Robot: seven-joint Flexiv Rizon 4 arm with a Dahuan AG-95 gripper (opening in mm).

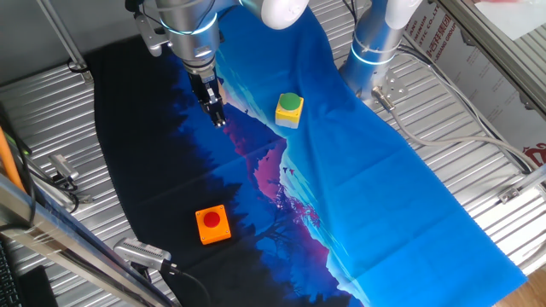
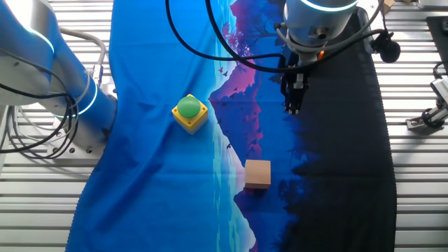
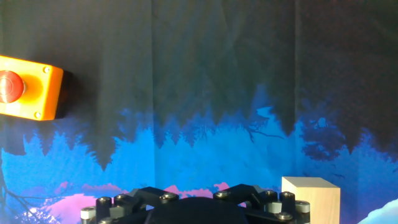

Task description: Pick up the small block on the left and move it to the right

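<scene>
The small block (image 2: 257,173), a plain tan wooden cube, sits on the blue part of the cloth. In the hand view it (image 3: 311,200) is at the bottom right edge. It does not show in the first fixed view. My gripper (image 2: 292,103) hangs above the cloth where blue meets black, clear of the block and holding nothing. Its dark fingers are spread wide apart; it also shows in the first fixed view. The hand view shows the gripper's two fingers spread apart at the bottom edge.
A yellow block with a green circle (image 2: 190,112) (image 1: 289,110) sits on the blue cloth. An orange block with a red circle (image 1: 212,224) (image 3: 28,86) sits on the black part. A second arm's base (image 1: 375,51) stands beside the cloth, with cables and ribbed metal table around it.
</scene>
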